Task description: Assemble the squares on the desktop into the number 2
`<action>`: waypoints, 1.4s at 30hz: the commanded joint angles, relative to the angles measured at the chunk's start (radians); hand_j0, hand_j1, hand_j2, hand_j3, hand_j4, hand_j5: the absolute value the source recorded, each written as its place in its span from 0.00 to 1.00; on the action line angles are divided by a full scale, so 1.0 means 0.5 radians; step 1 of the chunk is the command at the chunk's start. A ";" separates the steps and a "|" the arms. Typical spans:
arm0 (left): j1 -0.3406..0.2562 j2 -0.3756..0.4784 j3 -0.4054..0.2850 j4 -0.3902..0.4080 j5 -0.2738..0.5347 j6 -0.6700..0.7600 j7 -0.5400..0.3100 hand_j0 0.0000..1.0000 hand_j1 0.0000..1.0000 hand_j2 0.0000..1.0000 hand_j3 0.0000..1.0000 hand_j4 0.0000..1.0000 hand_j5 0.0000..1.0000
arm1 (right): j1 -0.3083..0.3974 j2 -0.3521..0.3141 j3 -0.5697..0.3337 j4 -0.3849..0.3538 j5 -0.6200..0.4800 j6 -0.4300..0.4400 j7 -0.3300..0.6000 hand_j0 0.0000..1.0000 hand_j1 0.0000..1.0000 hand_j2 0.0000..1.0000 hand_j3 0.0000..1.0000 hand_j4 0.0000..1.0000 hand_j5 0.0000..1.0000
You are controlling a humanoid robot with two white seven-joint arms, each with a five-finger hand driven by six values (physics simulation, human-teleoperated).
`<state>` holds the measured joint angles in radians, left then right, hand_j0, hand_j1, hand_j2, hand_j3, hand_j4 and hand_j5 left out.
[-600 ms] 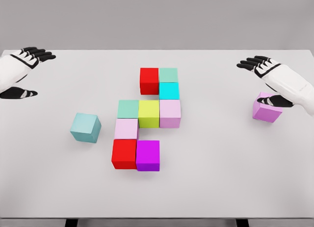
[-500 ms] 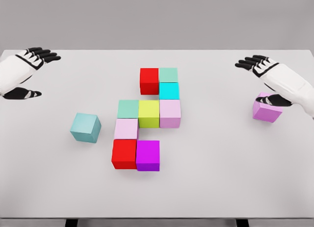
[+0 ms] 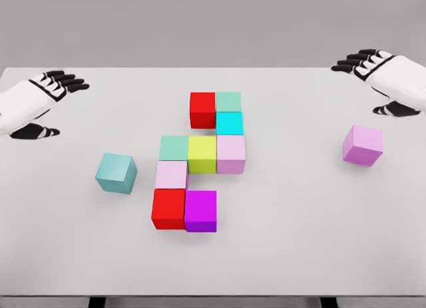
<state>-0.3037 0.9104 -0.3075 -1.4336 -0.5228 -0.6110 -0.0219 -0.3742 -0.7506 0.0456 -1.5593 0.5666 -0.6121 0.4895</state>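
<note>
sitting mid-table, nine-cube cluster touching in a stepped shape: red, green, cyan, yellow, pinks, magenta | lying apart left of cluster, slightly turned, teal cube | resting well apart at right, tilted, violet cube

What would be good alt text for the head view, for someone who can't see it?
Nine colored cubes sit packed together mid-table, forming most of a number 2. A teal cube lies apart to their left and a pink cube apart to their right. The left hand and right hand hover open near the table's far corners, holding nothing.
</note>
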 commanded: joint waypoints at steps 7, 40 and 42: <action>0.000 0.023 -0.161 0.002 -0.068 0.000 0.001 1.00 1.00 1.00 1.00 1.00 1.00 | -0.387 -0.254 0.614 0.357 0.085 0.002 0.104 1.00 1.00 1.00 1.00 1.00 1.00; 0.132 0.588 -0.628 -0.391 0.677 0.000 0.019 1.00 1.00 1.00 1.00 1.00 1.00 | -0.417 -0.303 0.976 0.416 0.143 0.002 0.122 0.99 0.99 0.99 0.99 0.99 0.99; 0.132 0.588 -0.628 -0.388 0.684 0.000 0.019 1.00 1.00 1.00 1.00 1.00 1.00 | -0.417 -0.300 0.995 0.416 0.158 0.002 0.122 0.99 0.99 0.99 0.99 0.99 0.99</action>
<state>-0.2378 1.2012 -0.6194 -1.6197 -0.1941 -0.6110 -0.0121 -0.5829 -0.8998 0.5370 -1.3465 0.6395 -0.6130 0.5509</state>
